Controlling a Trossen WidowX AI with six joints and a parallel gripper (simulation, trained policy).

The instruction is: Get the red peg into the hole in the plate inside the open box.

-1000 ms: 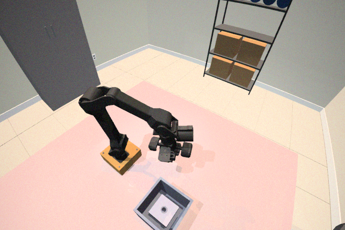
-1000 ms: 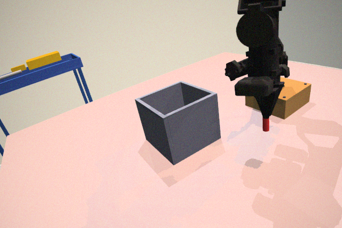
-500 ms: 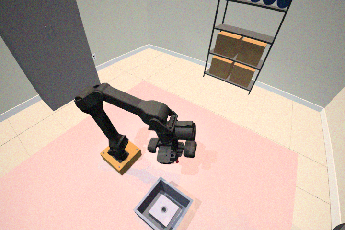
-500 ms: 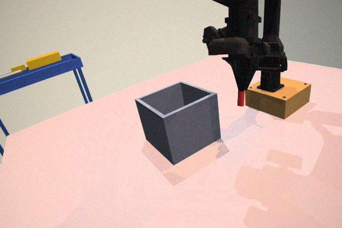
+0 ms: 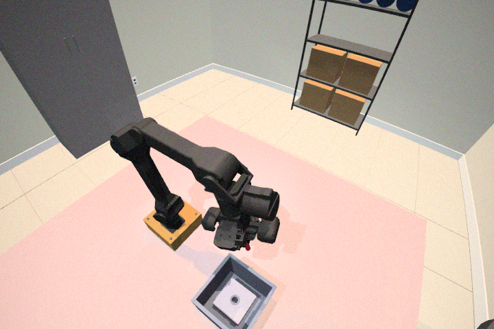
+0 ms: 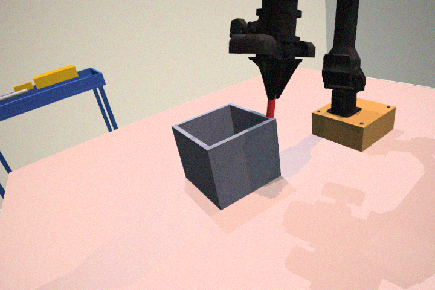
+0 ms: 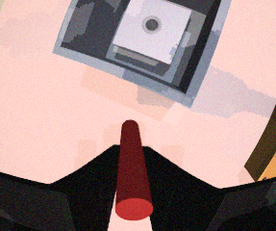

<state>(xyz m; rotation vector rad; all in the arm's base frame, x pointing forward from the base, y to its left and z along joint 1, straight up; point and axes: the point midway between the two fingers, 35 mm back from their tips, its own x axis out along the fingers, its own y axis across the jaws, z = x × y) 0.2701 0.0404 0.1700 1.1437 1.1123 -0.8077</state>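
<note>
The red peg (image 5: pixel 248 247) (image 6: pixel 270 108) (image 7: pixel 134 173) is held off the table between the fingertips of my gripper (image 6: pixel 272 96) (image 7: pixel 130 152), which is shut on it. In the exterior view the peg leans slightly, and its low end meets the outline of the box's corner; contact cannot be told. The open grey box (image 5: pixel 255 273) (image 6: pixel 235 167) (image 7: pixel 104 66) stands upright. The peg is outside its walls in the wrist view. The white plate (image 5: pixel 243 306) (image 7: pixel 171 38) lies at its bottom, with a round empty hole (image 5: pixel 234 299) (image 7: pixel 151 25). The exterior view hides the plate.
The orange base block (image 5: pixel 189 223) (image 6: pixel 338 133) (image 7: pixel 267 154) of the arm stands on the pink surface (image 5: pixel 333 232) (image 6: pixel 105 191). A shelf with brown boxes (image 5: pixel 327 64) and a grey cabinet (image 5: pixel 68 77) stand farther back. A blue rack (image 6: pixel 54 99) stands beyond the surface.
</note>
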